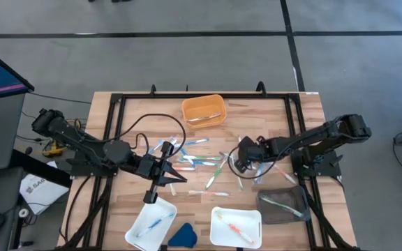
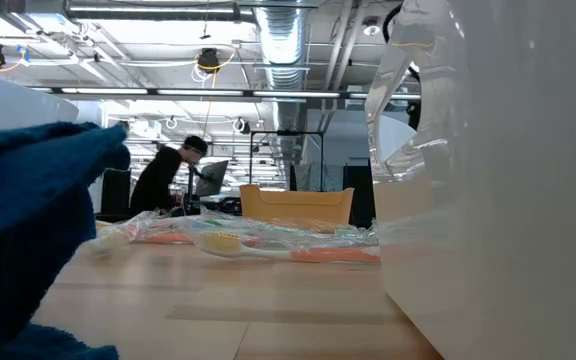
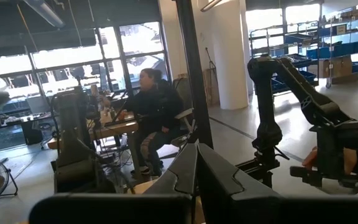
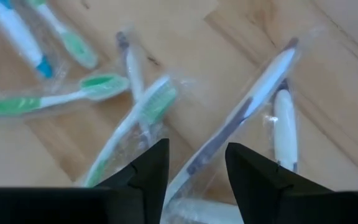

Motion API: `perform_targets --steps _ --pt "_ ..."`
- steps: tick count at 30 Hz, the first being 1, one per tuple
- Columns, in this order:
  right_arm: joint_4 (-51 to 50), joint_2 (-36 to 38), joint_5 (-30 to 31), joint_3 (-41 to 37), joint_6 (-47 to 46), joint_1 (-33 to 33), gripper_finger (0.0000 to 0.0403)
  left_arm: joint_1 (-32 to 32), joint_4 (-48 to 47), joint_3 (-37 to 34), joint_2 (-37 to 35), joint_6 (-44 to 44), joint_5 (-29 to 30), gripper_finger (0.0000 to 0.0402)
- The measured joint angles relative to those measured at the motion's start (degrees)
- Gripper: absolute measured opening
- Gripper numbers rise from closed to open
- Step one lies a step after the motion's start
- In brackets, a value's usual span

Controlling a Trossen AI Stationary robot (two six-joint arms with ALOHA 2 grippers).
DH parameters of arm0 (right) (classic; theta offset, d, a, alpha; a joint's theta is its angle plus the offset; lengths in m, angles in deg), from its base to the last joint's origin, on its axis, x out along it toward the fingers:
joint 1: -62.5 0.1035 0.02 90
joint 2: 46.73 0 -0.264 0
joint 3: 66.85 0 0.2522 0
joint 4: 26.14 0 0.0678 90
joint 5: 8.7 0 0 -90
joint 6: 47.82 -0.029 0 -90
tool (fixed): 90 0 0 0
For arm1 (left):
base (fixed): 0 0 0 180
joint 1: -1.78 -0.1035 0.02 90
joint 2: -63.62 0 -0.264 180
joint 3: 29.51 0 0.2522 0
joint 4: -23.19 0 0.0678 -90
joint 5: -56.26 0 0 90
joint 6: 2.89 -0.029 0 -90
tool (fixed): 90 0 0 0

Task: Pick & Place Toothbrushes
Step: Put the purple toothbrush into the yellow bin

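My right gripper was low over the toothbrushes scattered mid-table, jaws apart and nothing between them; a wrapped grey-and-white toothbrush lay on the wood right under the gap. My left gripper sat at the pile's left edge, pinched closed and empty. More brushes were already in the orange bin, both white trays and the grey tray.

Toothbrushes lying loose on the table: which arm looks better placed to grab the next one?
Probably the right: its gripper hangs with jaws open directly over a wrapped toothbrush. The left gripper is shut, pointing away.
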State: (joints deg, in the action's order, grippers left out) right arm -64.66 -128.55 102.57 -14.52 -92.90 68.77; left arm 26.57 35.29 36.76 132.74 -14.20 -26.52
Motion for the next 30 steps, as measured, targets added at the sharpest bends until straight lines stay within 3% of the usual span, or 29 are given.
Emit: perform_targets --steps 10,19,30 --pt "0.15 0.00 3.04 -0.02 0.39 -2.48 0.0153 0.00 0.05 0.00 0.00 0.22 0.00 0.0005" --pt "2.35 0.00 4.72 -2.51 -4.89 1.39 0.0152 0.00 -0.01 0.00 0.00 0.22 0.00 0.0005" --pt "7.34 0.00 6.04 -3.54 -2.87 0.74 0.0139 0.00 0.05 0.00 0.00 0.12 0.00 0.0005"
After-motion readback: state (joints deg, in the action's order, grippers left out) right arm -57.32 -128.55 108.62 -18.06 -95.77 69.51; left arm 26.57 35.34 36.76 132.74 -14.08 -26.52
